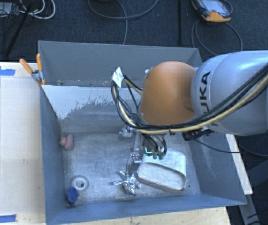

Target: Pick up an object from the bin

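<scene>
Nothing looks picked up yet. The gripper [129,183] is low, just beside the flat, rounded, whitish-grey pad [164,172]. I cannot tell if it is open or closed.

Arm [232,90] in frm right, wrist bent, end effector [129,181] pointing down.

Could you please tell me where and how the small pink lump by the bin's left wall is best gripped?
Probably across its middle, from straight above: the pink lump is small, rounded and lies alone. It sits near the left wall, so pinch along that wall, not toward it.
</scene>
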Available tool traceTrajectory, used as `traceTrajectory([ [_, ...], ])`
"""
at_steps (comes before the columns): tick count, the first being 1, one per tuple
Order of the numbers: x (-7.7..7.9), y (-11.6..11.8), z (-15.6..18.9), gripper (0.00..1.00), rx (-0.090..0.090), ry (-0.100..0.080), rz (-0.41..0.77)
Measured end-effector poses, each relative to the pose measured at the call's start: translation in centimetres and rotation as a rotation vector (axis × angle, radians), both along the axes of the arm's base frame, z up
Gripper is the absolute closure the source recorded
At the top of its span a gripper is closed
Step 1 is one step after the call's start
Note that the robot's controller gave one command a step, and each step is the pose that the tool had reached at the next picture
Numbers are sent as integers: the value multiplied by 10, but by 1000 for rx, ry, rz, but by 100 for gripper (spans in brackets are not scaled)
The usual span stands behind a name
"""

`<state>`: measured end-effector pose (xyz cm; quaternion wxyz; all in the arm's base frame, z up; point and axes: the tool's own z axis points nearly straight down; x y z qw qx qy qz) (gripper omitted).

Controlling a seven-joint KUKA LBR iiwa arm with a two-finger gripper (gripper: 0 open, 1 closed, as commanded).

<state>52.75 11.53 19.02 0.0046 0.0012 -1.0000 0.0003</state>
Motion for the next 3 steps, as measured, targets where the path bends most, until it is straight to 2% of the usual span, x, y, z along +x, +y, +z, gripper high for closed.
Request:
traceTrajectory([
  [1,-56,-32,-96,0,1,-10,128],
  [2,-54,-32,-93,100,2,-13,125],
  [3,-42,-42,26,100,2,-17,132],
])
